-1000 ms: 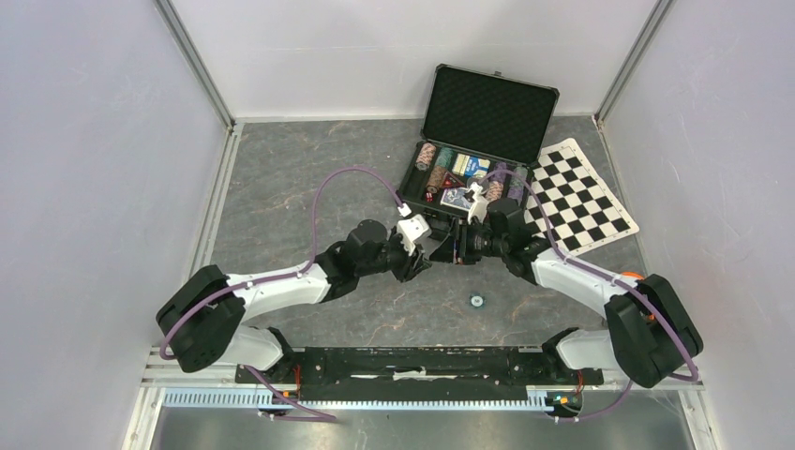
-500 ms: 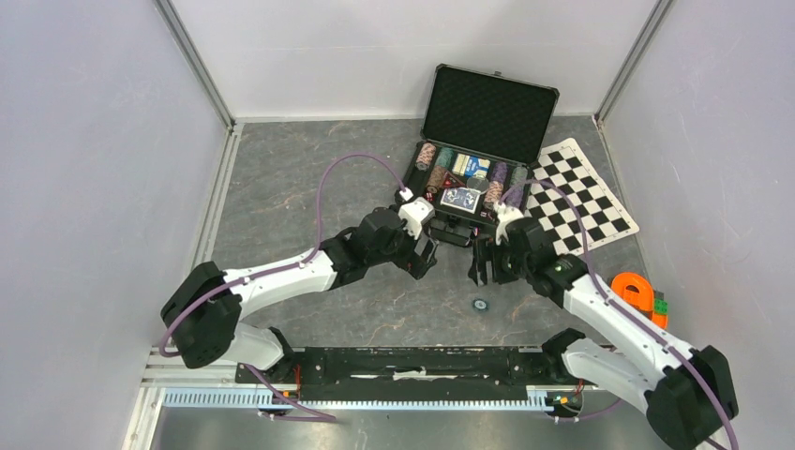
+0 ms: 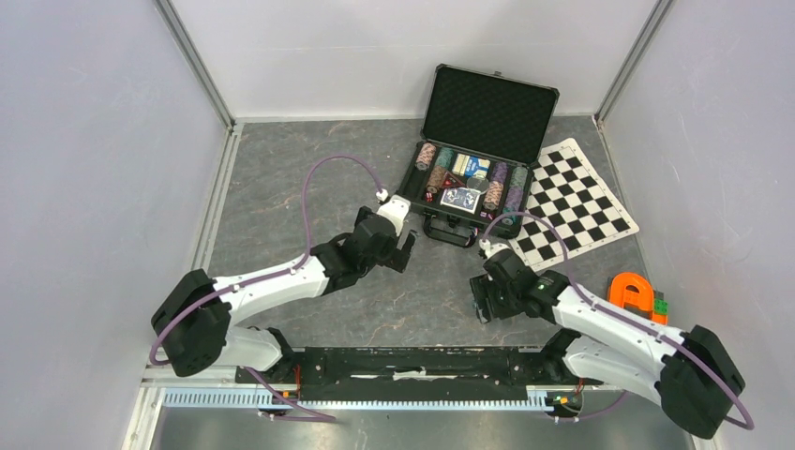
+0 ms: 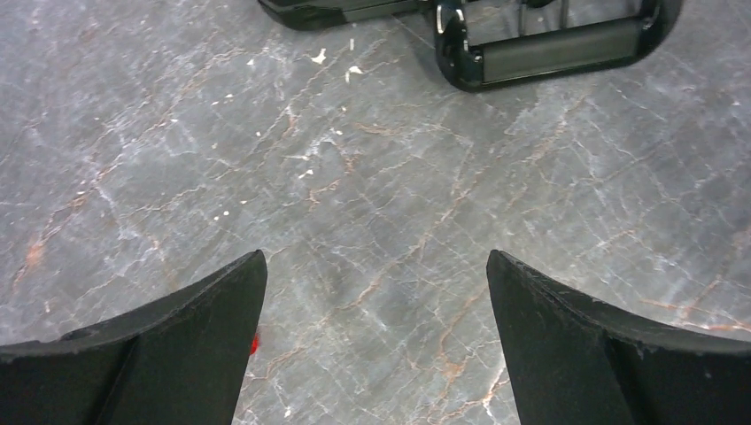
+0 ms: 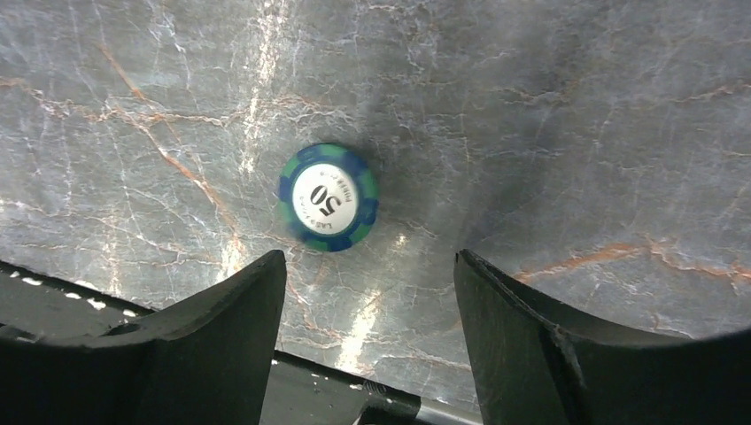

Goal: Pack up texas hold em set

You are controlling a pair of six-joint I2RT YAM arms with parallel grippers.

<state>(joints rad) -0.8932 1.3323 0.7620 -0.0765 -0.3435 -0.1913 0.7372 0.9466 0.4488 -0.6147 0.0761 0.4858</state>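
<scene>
Right wrist view. Item 1: loose poker chip (image 5: 329, 198), blue/green rim, flat on table (image 5: 576, 133), well apart from case (image 3: 489, 112). Round, so no long axis. Lies just ahead of right gripper (image 5: 367, 266), offset twd the finger at picture-left; jaws wide, empty. Item 2: left gripper (image 4: 376, 261), jaws at widest, empty, nr handle (image 4: 558, 49) of case, far from chip. R arm nearer; pick likely needs small sideways shift to centre chip.
</scene>
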